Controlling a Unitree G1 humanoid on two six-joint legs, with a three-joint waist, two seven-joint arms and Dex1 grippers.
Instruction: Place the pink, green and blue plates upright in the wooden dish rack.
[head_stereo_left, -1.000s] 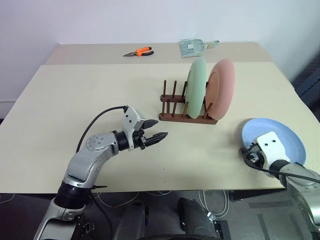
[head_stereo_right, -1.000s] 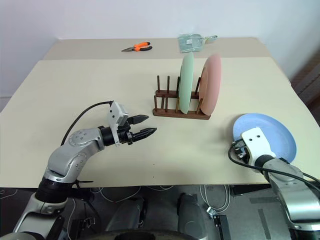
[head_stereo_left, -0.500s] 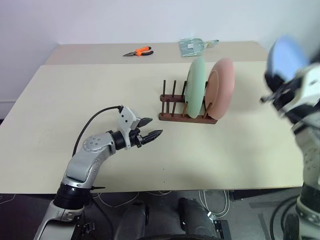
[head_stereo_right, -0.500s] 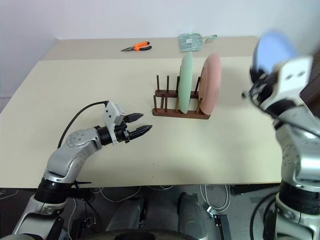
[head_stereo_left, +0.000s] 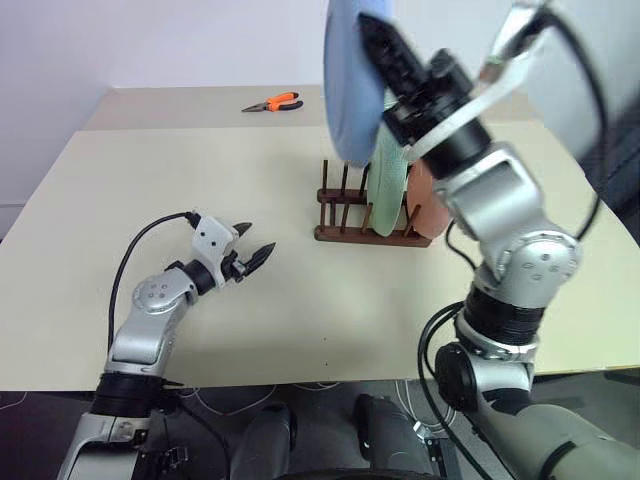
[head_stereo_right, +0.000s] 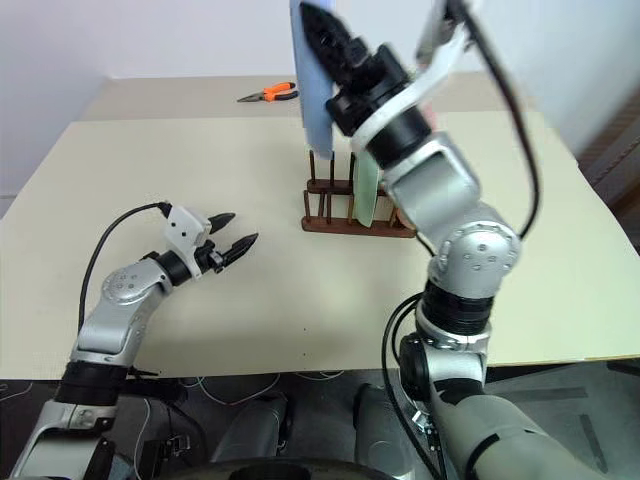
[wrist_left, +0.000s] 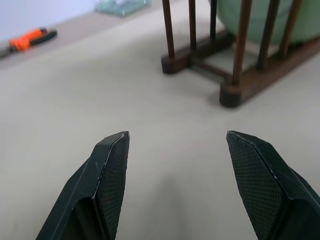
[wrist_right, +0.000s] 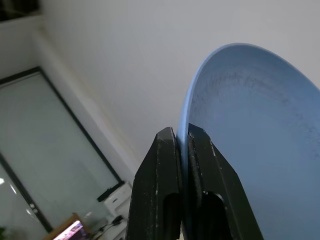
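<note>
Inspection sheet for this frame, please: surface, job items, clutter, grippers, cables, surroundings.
Surface: beige table, with a second beige table butted behind it.
Job's things: dark brown wooden dish rack holds the pale green plate and the pink plate upright at its right end; left slots free. Round blue plate is in the air above the rack, held on edge.
Clutter: orange-handled pliers on the far table.
Grippers: right gripper shut on the blue plate's rim; left gripper open, low over the table, left of the rack.
Cables: black cable looping along the left arm.
Surroundings: white wall behind.
</note>
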